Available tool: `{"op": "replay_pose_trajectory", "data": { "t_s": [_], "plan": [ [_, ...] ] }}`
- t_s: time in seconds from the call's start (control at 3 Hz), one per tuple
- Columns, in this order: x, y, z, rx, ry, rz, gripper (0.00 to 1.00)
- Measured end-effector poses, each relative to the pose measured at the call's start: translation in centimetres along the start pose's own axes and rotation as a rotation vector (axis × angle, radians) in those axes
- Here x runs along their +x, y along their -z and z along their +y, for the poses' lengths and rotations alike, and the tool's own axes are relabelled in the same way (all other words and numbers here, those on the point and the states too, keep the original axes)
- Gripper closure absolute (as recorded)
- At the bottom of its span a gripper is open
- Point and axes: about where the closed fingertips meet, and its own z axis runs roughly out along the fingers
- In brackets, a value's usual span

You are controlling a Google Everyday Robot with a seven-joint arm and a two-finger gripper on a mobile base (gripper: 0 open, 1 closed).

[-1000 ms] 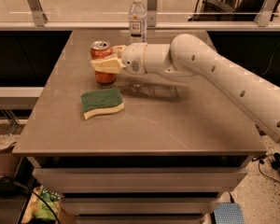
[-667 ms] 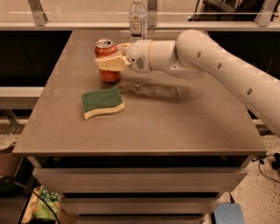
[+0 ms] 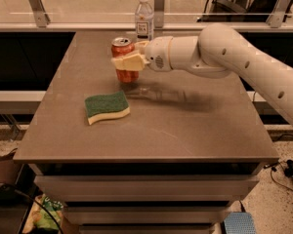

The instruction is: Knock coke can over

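The coke can [image 3: 123,75], red with a silver top, is held upright just above the grey table [image 3: 185,130], at the back and left of middle. My gripper [image 3: 129,55] reaches in from the right and holds the can around its middle. One cream finger [image 3: 128,62] crosses the can's front and the other finger [image 3: 141,45] lies behind it. The white arm [image 3: 224,57] stretches off to the right.
A clear water bottle [image 3: 144,15] with a white cap stands just behind the can at the table's back edge. A green and yellow sponge [image 3: 106,107] lies in front of and left of the can. A glass railing [image 3: 88,4] runs behind the table.
The gripper and the coke can have moved together to the right and slightly up, closer to the water bottle. The can is still upright. The sponge and bottle have not moved.
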Motion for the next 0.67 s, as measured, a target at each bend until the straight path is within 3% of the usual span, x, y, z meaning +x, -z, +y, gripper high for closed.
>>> {"op": "replay_pose_trajectory", "data": {
  "t_s": [0.67],
  "plan": [
    [-1.7,2.7,-0.3,0.085,0.022,0.13,1.0]
  ]
}}
